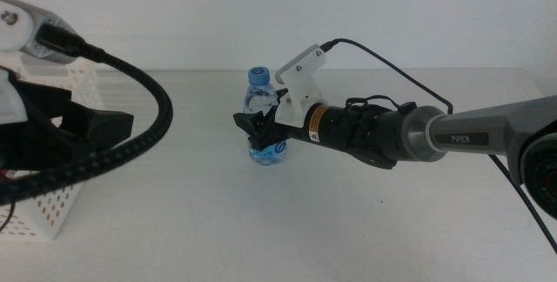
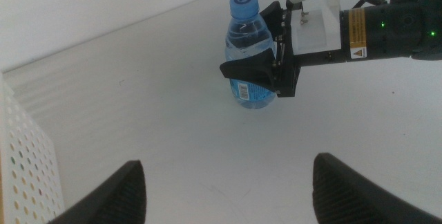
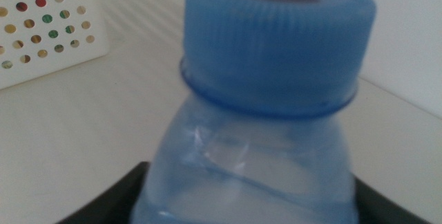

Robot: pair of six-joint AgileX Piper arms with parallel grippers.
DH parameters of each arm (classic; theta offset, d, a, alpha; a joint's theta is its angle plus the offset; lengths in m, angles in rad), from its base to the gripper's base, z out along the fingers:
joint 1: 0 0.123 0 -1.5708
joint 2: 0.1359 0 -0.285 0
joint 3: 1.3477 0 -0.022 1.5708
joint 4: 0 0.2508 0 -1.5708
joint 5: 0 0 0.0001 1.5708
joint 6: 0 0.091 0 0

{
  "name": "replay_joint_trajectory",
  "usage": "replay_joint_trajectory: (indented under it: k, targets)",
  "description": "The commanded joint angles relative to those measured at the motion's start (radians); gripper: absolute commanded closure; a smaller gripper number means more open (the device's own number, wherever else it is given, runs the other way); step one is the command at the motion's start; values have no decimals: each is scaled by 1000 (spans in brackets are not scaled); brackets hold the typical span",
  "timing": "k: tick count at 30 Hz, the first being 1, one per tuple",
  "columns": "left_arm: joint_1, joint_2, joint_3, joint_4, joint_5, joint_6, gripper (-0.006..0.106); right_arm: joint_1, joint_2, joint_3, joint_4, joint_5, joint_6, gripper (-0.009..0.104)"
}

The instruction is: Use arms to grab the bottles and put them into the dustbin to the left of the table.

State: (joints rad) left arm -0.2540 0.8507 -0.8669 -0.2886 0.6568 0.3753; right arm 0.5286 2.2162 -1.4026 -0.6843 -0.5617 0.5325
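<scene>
water bottle (image 1: 264, 117), small and clear with a blue cap and blue label, stands upright on the white table (image 1: 348, 221), a little left of centre in the middle view. my right gripper (image 1: 261, 134) reaches in from the right side of the frame and has the bottle between its two dark jaws at the label band; the jaws are closed onto its body, one on each side. a white bracket (image 1: 300, 77) sits on top of the wrist, with a black cable running back along the arm. in the right wrist view the blue cap (image 3: 280, 41) fills the frame and the dark jaw surfaces flank the clear shoulder below it. my left gripper (image 2: 224, 189) waits at the left edge of the middle view, above the dustbin; its jaws stand wide apart with nothing between them. the dustbin (image 1: 61, 199), a white perforated basket, sits at the lower left of the middle view, well apart from the bottle. coloured items show through its holes in the right wrist view; i cannot tell what they are.
</scene>
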Motion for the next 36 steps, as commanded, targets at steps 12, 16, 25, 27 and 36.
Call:
replay_joint_trajectory:
  k: [12,16,25,27,36]
  targets:
    - [-3,-11,-27,-24,-70,-12,26,0,-156,-32,-199,0,181,14]
    - [-3,-11,-27,-24,-70,-12,26,0,-212,-31,-298,58,242,21]
    - [-3,-11,-27,-24,-70,-12,26,-2,-325,25,-421,56,410,25]
    - [-3,-11,-27,-24,-70,-12,26,4,-380,82,-406,56,385,25]
    - [-3,-11,-27,-24,-70,-12,26,-5,-664,360,-237,81,323,25]
